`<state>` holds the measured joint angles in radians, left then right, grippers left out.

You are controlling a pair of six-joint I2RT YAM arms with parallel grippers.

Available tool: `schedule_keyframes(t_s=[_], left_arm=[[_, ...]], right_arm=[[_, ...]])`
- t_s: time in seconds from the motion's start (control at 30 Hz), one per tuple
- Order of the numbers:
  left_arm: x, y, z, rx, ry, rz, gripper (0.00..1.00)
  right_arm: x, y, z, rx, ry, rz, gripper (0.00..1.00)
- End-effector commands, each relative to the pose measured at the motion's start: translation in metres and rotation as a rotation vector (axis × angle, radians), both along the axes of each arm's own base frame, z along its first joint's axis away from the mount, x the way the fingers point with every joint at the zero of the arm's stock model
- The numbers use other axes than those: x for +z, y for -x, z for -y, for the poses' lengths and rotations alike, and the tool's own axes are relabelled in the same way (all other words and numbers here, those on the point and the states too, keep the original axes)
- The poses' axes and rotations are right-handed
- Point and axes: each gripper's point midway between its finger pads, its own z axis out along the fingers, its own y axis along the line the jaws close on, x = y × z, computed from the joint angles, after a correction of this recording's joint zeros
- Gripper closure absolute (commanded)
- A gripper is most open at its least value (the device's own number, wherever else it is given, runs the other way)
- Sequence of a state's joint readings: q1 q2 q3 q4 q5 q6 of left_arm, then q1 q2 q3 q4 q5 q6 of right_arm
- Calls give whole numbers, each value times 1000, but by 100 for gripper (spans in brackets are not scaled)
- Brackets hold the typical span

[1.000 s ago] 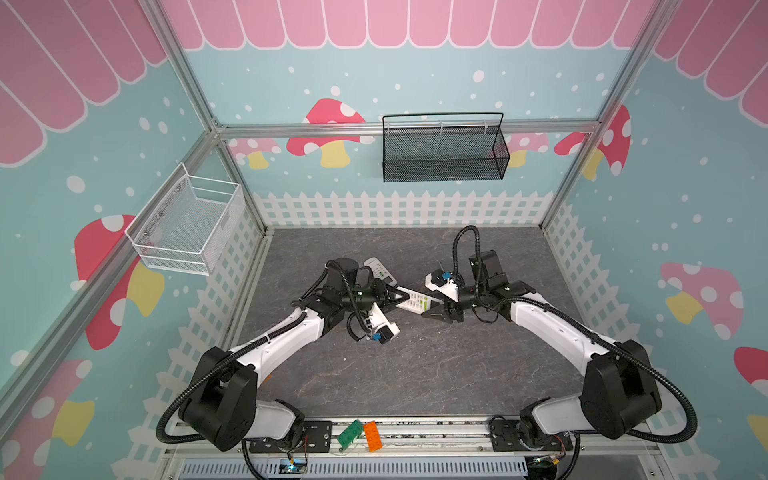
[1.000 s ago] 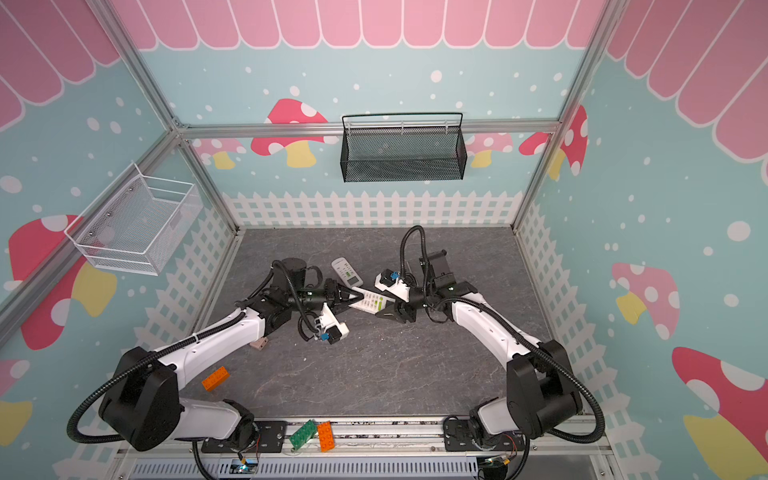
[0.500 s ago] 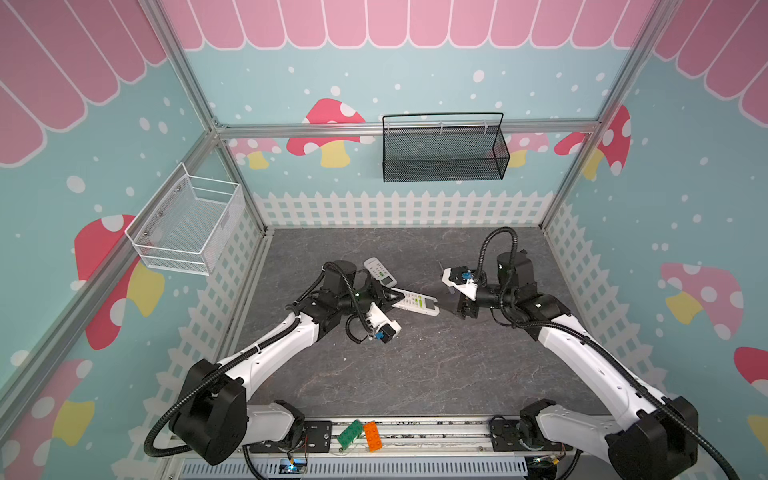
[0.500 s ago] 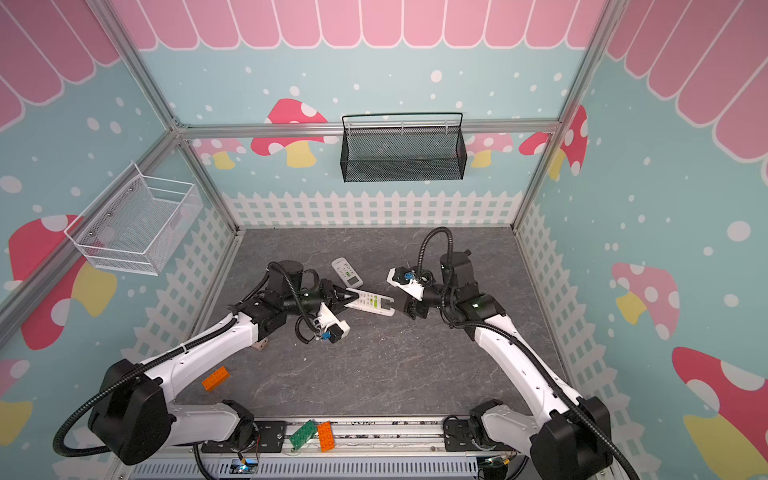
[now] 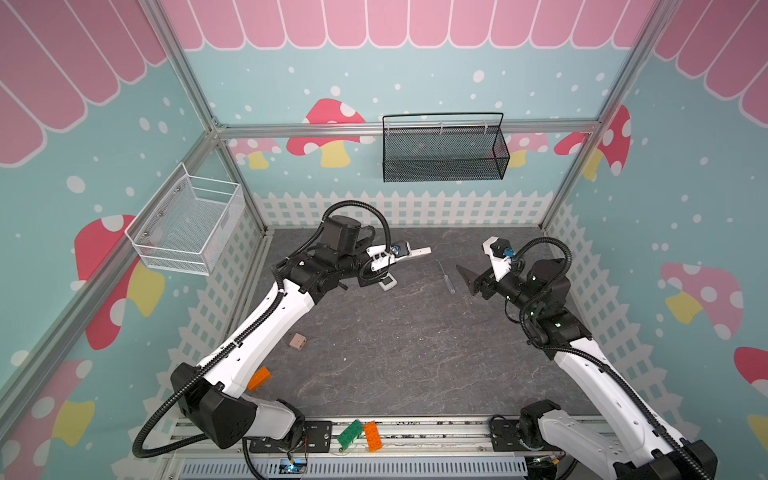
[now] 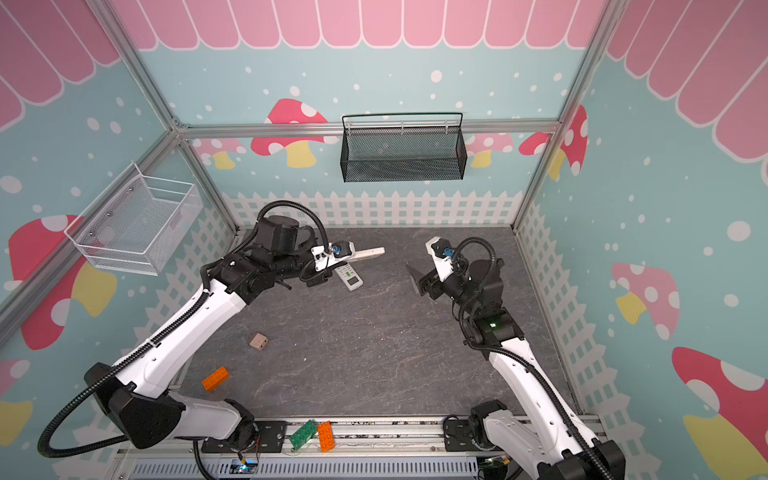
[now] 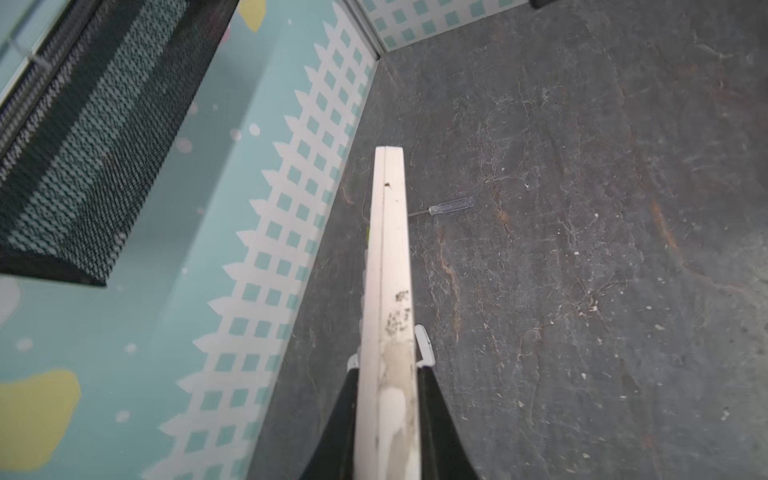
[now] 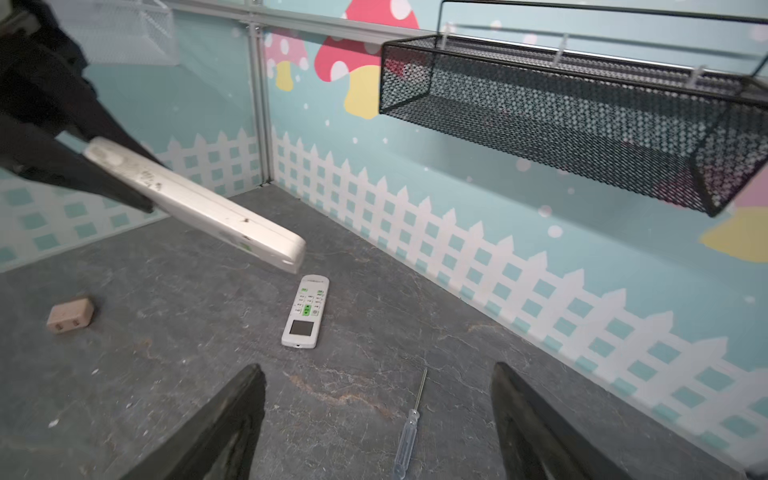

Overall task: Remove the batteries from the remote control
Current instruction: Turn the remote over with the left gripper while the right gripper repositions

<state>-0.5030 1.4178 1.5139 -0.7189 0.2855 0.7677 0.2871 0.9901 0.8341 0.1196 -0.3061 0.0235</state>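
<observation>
**Operator:** What have I got, as it stands?

**Spotter:** Upper centre of both top views: your left gripper (image 7: 388, 374) is clamped on one end of a white remote (image 7: 388, 249), carried edge-up above the table (image 5: 415, 353), with most of its length sticking out past the jaws. Right of centre, your right gripper (image 8: 376, 374) hangs with its jaws wide apart and nothing in them. The screwdriver (image 8: 409, 432) lies on the slate just below it.

**Operator:** And the batteries?

**Spotter:** None in view. You see the white remote only from its edge, so they may well be inside it, but I cannot tell.

**Operator:** What bites me from here?

**Spotter:** The leverage. You grip that remote by its end, so a push on the far end could swing it in the jaws or pull it free. If the cover opens face-down, the batteries could drop and roll across the slate. A second remote (image 8: 306, 311) lies face-up below the raised one, where a fall would likely hit it. Your open jaws could also knock the screwdriver if you come down carelessly.
</observation>
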Motion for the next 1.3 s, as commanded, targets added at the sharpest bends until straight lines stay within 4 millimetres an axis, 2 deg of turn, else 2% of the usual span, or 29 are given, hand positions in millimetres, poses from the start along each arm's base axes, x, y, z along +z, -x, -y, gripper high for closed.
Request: schedule_keyframes(t_s=[0.0, 0.2, 0.37, 0.6, 0.77, 0.9, 1.0, 1.13, 1.27], left_arm=[[-28, 20, -17, 206, 120, -381, 100], [-70, 47, -13, 233, 207, -666, 100], [-93, 67, -2, 208, 271, -883, 100], [-136, 77, 5, 271, 262, -1157, 100], [-172, 80, 22, 338, 257, -1405, 100], [-168, 100, 41, 196, 180, -1314, 100], [-165, 107, 52, 170, 158, -1324, 100], [-167, 96, 47, 244, 166, -1287, 100], [-157, 95, 37, 269, 247, -1293, 100]], right_arm=[[-4, -15, 13, -108, -134, -77, 14], [-53, -16, 30, -200, -236, -264, 13], [-77, -5, 28, -180, -267, -349, 9], [-117, 6, 21, -149, -277, -471, 5], [-142, 19, 15, -116, -286, -558, 2], [-153, 31, 15, -112, -298, -591, 2], [-158, 38, 15, -103, -305, -611, 3], [-163, 43, 16, -109, -322, -622, 5], [-165, 46, 13, -93, -355, -635, 7]])
